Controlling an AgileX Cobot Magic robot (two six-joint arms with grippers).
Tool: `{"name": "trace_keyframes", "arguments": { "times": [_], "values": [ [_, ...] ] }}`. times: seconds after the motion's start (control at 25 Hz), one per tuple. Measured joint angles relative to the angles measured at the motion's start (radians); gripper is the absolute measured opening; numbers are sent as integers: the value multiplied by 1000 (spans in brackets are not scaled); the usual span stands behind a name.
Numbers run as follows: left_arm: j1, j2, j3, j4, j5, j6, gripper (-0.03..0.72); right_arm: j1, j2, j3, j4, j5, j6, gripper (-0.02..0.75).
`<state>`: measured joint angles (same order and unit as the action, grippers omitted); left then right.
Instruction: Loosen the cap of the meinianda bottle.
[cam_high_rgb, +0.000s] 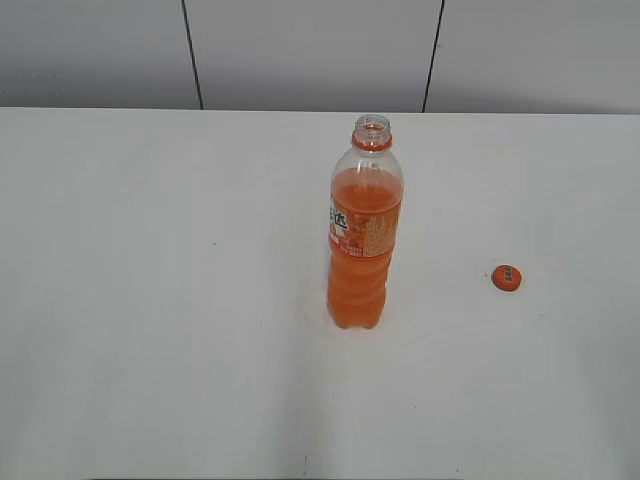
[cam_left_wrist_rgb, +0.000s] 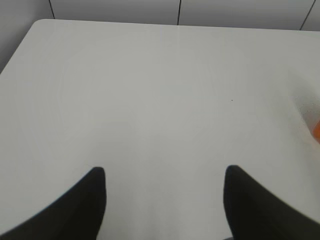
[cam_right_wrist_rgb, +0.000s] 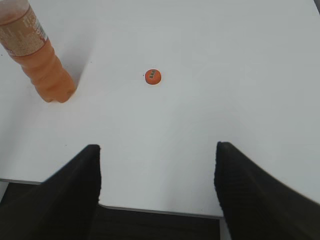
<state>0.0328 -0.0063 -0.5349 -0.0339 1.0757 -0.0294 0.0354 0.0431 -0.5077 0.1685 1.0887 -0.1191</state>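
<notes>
The meinianda bottle (cam_high_rgb: 364, 235) stands upright near the middle of the white table (cam_high_rgb: 150, 300), its neck open and bare above the orange ring. The orange cap (cam_high_rgb: 506, 278) lies flat on the table to the bottle's right, apart from it. In the right wrist view the bottle (cam_right_wrist_rgb: 35, 55) is at the upper left and the cap (cam_right_wrist_rgb: 153, 76) lies ahead of my open, empty right gripper (cam_right_wrist_rgb: 157, 152). My left gripper (cam_left_wrist_rgb: 165, 172) is open and empty over bare table; an orange blur (cam_left_wrist_rgb: 316, 129), probably the bottle, shows at the right edge. Neither gripper shows in the exterior view.
A grey panelled wall (cam_high_rgb: 310, 50) runs behind the table's far edge. The table's near edge (cam_right_wrist_rgb: 150, 210) shows below the right gripper, with dark floor beneath. The table's left corner (cam_left_wrist_rgb: 35, 25) shows in the left wrist view.
</notes>
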Motion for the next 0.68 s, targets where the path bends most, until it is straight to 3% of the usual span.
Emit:
{"name": "trace_keyframes", "arguments": {
  "times": [0.68],
  "values": [
    [0,0,0,-2,0,0,456,0,0,0,0,0,0,532]
  ]
}}
